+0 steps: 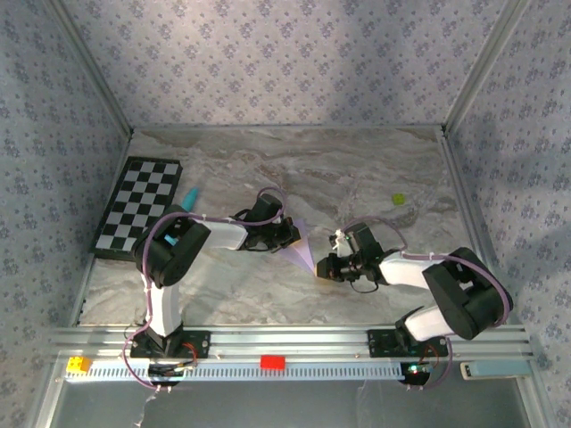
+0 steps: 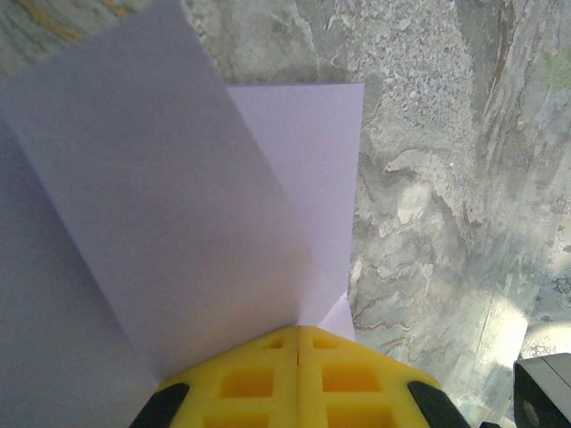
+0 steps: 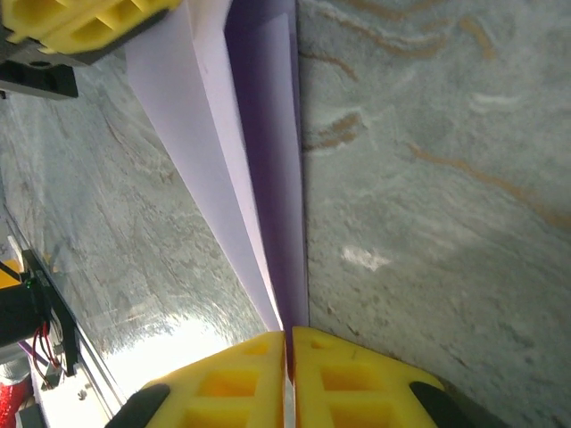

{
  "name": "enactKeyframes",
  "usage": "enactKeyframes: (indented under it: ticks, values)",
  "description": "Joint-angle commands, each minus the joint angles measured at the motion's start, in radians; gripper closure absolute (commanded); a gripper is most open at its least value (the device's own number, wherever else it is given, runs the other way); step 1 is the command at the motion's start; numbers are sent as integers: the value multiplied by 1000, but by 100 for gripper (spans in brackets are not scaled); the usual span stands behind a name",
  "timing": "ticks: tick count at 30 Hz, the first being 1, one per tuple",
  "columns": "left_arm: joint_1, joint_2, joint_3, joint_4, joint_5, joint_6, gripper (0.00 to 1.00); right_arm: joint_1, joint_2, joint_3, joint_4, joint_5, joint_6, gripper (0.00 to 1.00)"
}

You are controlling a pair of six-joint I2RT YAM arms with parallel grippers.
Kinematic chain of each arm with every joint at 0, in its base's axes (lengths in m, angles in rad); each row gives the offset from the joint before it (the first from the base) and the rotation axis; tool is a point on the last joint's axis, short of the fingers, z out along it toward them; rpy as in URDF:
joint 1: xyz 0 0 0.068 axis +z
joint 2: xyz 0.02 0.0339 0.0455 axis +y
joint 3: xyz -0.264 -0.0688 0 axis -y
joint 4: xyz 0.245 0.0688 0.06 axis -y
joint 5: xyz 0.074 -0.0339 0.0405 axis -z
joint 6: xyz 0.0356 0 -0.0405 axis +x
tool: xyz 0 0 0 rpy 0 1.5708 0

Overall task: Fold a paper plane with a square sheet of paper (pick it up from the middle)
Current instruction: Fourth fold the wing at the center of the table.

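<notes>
The pale lilac sheet of paper is folded into a pointed, layered shape and lies between both grippers on the middle of the marble table. My left gripper is shut on its upper left end. In the left wrist view the yellow fingers press together and the paper fans out above them. My right gripper is slightly open around the narrow lower tip. The right wrist view has the paper's long folded layers running from its slightly open gripper up toward the left gripper's fingers.
A black-and-white checkerboard lies at the left with a teal pen beside it. A small yellow-green object sits at the right rear. Patterned walls close in three sides. A red block sits on the front rail.
</notes>
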Motion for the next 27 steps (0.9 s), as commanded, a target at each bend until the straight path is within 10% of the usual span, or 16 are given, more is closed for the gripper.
enactKeyframes:
  ticks: [1,16,27]
  values:
    - [6,12,-13,-41,-26,12,95,-1,7,-38,-179,15,-41,92]
    - [7,11,-14,-42,-26,16,96,-27,-171,73,-257,27,-22,80]
    - [5,21,-12,-34,-22,14,96,13,49,261,-139,-80,5,97]
